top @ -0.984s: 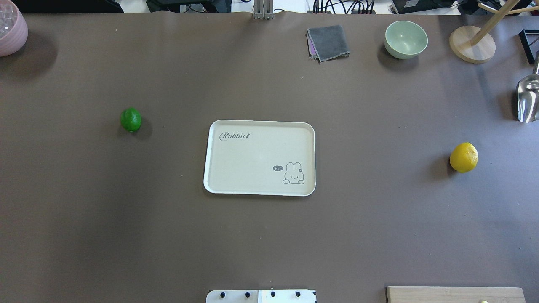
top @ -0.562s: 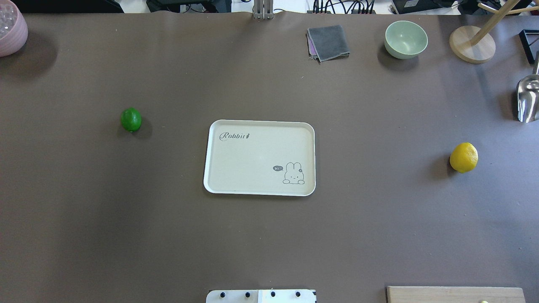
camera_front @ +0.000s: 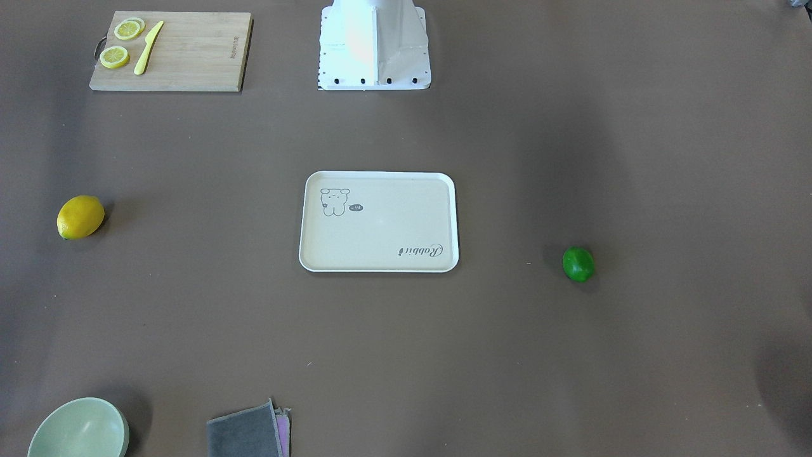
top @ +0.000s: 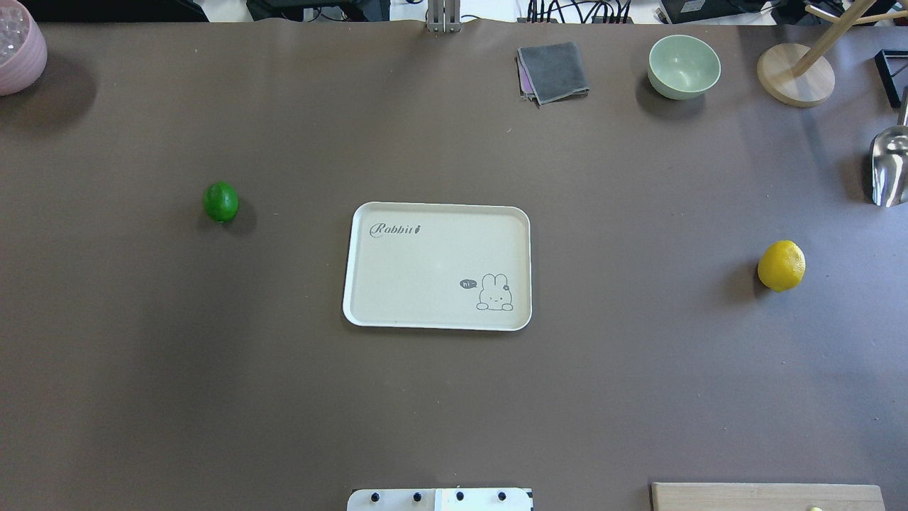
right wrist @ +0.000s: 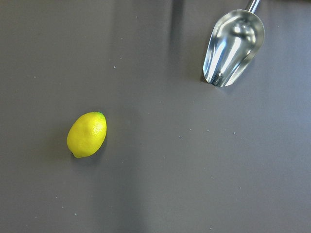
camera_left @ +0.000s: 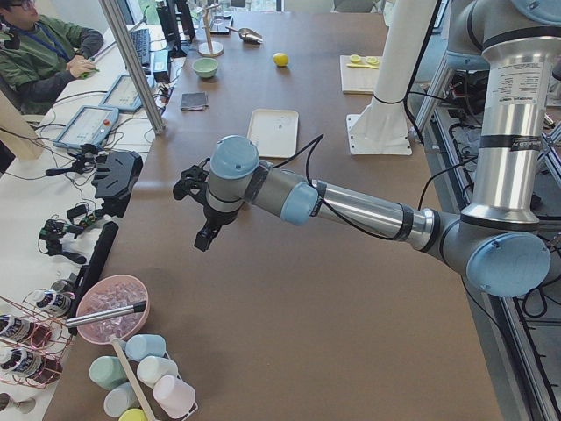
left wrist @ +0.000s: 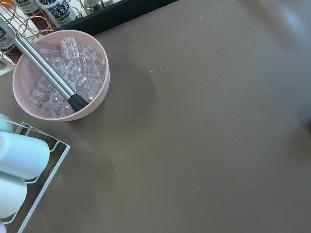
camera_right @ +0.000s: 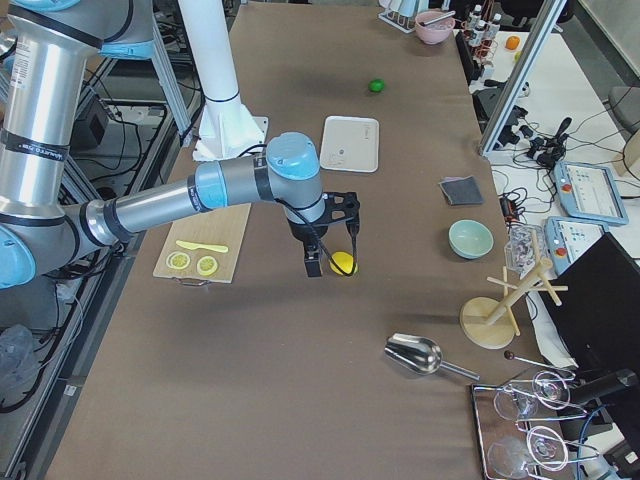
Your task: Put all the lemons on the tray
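Pincer on my right, wide apart, hangs near the yellow lemon; this first pick needs a descent

Bench matt brown. Tray matt cream, plastic-looking. Green lemon glossy; yellow lemon finely dimpled. Scoop mirror-polished metal. Cutting board pale wood. Cloth grey, napped.
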`<state>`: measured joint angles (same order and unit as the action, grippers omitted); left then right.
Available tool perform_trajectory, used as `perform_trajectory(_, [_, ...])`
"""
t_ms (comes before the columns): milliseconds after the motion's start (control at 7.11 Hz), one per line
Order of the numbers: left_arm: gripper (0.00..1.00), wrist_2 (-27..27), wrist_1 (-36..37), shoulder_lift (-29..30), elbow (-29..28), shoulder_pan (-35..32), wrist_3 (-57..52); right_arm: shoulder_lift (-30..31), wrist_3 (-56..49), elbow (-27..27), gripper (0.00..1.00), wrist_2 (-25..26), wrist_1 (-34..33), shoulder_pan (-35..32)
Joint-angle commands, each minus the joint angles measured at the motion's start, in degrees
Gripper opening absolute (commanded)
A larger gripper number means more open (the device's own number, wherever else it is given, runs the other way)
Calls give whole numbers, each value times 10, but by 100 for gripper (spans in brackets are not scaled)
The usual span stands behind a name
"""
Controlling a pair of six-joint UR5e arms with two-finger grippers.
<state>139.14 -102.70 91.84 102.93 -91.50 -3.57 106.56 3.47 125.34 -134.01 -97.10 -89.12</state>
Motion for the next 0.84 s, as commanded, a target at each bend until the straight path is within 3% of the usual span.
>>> perform_trajectory(0, [99, 17, -87, -3, -9, 13, 37, -6, 0, 2, 100, 1, 6, 1])
perform_trajectory(141, [99, 17, -95, 6, -7, 80, 44, -5, 0, -1, 100, 2, 10, 2])
perform_trajectory(281, [99, 15, -99, 12, -9, 125, 143, -6, 20, -1, 100, 1, 10, 5])
perform_trajectory(422, [99, -1, -148, 12, -15, 166, 246, -15, 80, -1, 100, 2, 18, 29])
perform_trajectory(703, [99, -89, -212, 29, -38, 268, 370, -21, 238, -23, 100, 16, 119, 108])
